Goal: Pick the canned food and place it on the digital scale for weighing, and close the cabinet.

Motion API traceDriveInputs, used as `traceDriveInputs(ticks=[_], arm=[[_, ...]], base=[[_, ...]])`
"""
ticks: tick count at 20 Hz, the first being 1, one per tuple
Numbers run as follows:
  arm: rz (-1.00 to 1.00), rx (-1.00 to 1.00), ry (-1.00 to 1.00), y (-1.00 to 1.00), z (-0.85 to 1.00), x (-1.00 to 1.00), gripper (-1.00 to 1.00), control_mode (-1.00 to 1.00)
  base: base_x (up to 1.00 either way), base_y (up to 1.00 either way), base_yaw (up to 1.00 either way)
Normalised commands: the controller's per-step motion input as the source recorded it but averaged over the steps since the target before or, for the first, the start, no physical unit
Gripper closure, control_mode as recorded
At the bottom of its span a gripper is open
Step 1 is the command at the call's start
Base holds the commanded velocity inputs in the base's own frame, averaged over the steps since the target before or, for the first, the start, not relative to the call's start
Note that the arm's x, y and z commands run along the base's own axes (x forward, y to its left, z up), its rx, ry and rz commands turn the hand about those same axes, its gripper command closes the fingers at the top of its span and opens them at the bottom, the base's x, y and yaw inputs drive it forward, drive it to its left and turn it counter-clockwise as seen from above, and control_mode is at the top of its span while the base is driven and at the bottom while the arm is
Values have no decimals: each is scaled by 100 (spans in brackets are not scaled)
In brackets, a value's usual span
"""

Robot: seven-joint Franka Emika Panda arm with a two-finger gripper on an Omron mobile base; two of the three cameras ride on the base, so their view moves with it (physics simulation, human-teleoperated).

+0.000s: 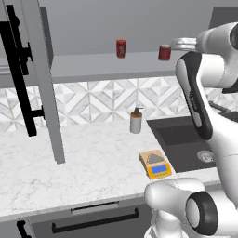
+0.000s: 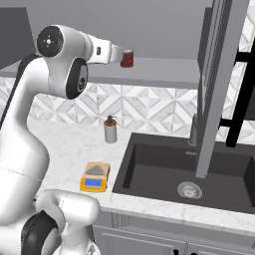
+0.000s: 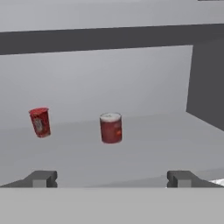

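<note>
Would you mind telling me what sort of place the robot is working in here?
A rendered kitchen, it seems: a marble-look counter with a dark sink, a tiled backsplash, and an open grey wall cabinet holding tins above.

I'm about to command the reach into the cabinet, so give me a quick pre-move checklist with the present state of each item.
1. Gripper open and holding nothing: ok, its fingertips stand wide apart in the hand view.
2. Canned food ahead of the gripper, upright on the shelf: ok.
3. Taller red can apart from the target: ok, it sits off to one side, upright.
4. Digital scale plate free on the counter: ok.
5. Cabinet doors open for access: ok, still to be closed.
6. Soap dispenser clear of the scale: ok.
</note>
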Motion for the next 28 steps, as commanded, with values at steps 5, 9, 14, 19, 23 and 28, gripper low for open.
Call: traceDriveInputs(ticks=[5,9,14,19,23,28], arm=[[0,-9,2,0,0,75,-100,-100],[0,-8,5,0,0,62,-100,-100],[0,0,2,0,0,65,-100,-100],[1,0,0,0,0,52,-100,-100],[0,0,0,0,-21,43,-100,-100],[0,0,0,-5,-37,39,-100,-100]], base=[[0,0,0],[0,0,0],[0,0,0],[0,0,0],[0,0,0],[0,0,0]])
